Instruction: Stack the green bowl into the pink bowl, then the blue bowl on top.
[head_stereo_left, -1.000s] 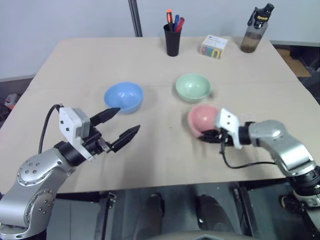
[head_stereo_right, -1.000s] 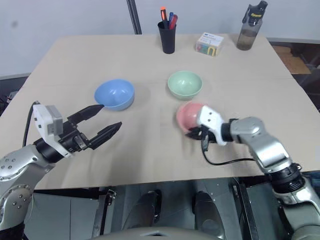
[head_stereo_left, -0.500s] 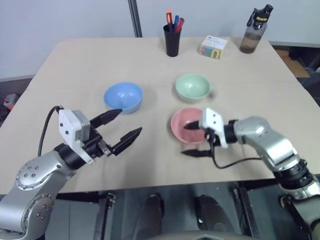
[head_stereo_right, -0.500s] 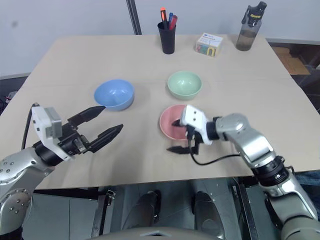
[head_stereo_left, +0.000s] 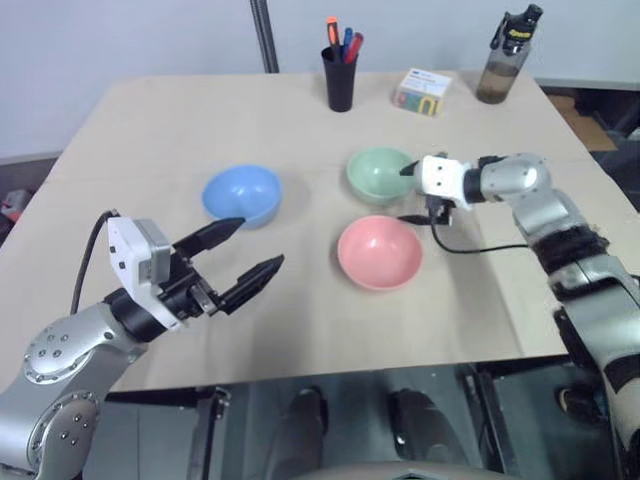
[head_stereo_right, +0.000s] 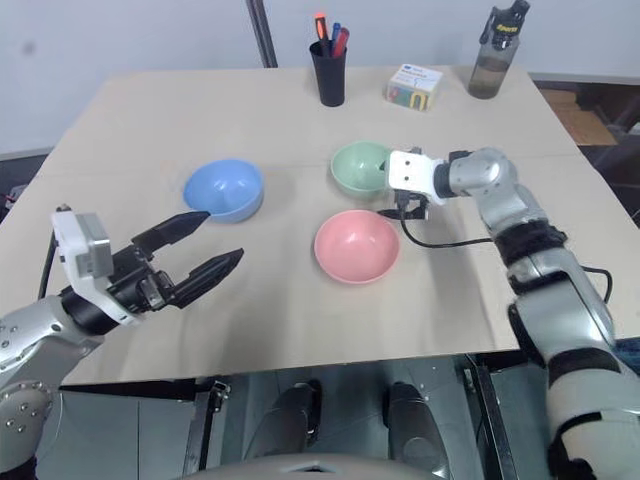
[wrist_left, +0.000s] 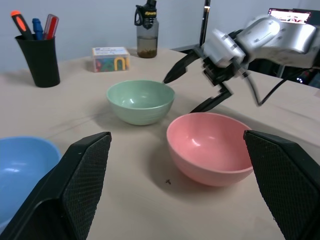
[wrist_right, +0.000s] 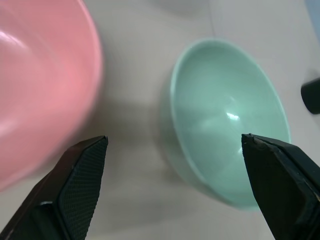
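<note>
The left gripper (head_stereo_left: 243, 253) hovers nearest the robot at about 8 o'clock on the table (head_stereo_left: 150, 150), its two fingers spread wide and holding nothing; it sits high and level, likely parked there so that the middle of the table is free for the other arm, and so that it is close to the blue bowl (head_stereo_left: 242, 193), which stands upright just beyond its upper fingertip at about 10 o'clock.

The pink bowl (head_stereo_left: 379, 251) stands upright and empty near the table's centre, mouth up and ready to receive; bare table lies all round it, with ample room to its near side before the front edge.

Just beyond it, at about 1 o'clock, the right gripper (head_stereo_left: 408, 192) hangs with its fingers wide apart and nothing between them; one finger reaches over the rim of the green bowl (head_stereo_left: 379, 173) and the other sits lower beside its wall, so the jaws appear lined up to pinch that rim; whether either finger touches the bowl I cannot tell.

The green bowl is close to the pink one but apart from it, so the carry should be short.

At the far edge, around 12 to 1 o'clock, stand a pen cup (head_stereo_left: 340, 72), a small box (head_stereo_left: 423, 91) and a bottle (head_stereo_left: 504, 60), well clear of the bowls.
</note>
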